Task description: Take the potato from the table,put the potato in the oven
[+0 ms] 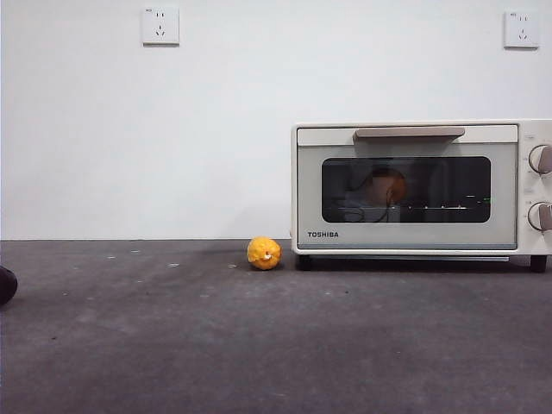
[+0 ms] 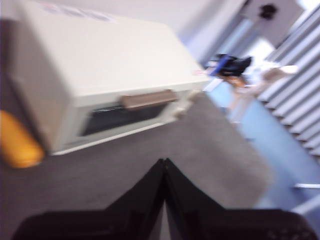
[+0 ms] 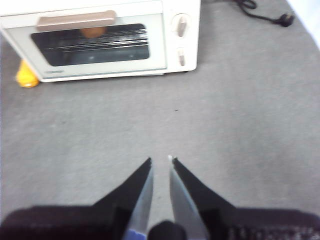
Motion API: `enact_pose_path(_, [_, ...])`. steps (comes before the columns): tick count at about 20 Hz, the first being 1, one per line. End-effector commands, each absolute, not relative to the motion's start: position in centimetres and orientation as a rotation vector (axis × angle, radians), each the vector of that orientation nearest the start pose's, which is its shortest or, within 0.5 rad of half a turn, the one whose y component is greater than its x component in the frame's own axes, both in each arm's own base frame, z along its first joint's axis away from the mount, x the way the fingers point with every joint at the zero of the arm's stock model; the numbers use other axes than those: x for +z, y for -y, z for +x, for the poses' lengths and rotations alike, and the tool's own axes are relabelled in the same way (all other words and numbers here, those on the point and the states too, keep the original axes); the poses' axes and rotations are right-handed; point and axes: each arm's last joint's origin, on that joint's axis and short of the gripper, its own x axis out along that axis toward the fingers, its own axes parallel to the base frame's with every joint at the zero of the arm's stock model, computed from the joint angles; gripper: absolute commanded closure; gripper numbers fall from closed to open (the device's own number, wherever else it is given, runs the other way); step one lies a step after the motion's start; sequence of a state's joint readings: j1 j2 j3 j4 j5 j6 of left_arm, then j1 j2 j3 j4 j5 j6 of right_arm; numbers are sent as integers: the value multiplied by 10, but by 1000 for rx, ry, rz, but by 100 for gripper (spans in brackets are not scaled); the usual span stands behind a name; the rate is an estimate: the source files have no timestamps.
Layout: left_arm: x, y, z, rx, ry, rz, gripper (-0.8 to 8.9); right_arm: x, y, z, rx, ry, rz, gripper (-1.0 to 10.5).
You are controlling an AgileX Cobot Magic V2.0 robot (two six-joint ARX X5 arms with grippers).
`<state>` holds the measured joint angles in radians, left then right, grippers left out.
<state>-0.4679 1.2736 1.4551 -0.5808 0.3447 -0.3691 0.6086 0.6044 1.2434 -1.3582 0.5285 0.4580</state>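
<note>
The cream-white TOSHIBA oven (image 1: 405,226) stands at the right of the table (image 1: 259,345) with its door closed. Behind the dark glass, the orange-brown potato (image 1: 385,185) rests on the rack inside; the right wrist view also shows the potato (image 3: 92,32) through the glass. My left gripper (image 2: 164,162) is shut and empty, high over the table off the oven's (image 2: 100,60) left front corner. My right gripper (image 3: 161,160) hovers well in front of the oven (image 3: 165,45), its jaws a narrow gap apart with nothing between them.
A small yellow lumpy ball (image 1: 264,253) lies on the table against the oven's left side. A black rounded tip (image 1: 4,285) shows at the left edge. A black power cord (image 3: 260,12) trails beside the oven. Two wall sockets (image 1: 160,26) sit high behind.
</note>
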Motion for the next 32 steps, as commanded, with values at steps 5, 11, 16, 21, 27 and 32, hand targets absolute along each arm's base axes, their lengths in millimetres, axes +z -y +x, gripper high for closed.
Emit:
enact_pose_path(5, [440, 98, 183, -614, -514, -240, 818, 385, -10, 40, -84, -631, 38, 883])
enact_pose_path(11, [440, 97, 182, -613, -509, -241, 817, 385, -11, 41, -85, -636, 36, 883])
enact_pose_path(16, [437, 96, 193, -595, -433, 14, 817, 385, -11, 41, -84, -636, 35, 883])
enact_pose_path(21, [438, 82, 198, -634, -272, 440, 818, 385, -11, 41, -84, -636, 35, 883])
enact_pose_path(27, [428, 42, 210, -638, -84, 315, 817, 385, -11, 41, -85, -636, 35, 883])
enact_pose_path(32, [365, 18, 206, -394, -16, 257, 817, 385, -11, 41, -85, -636, 35, 883])
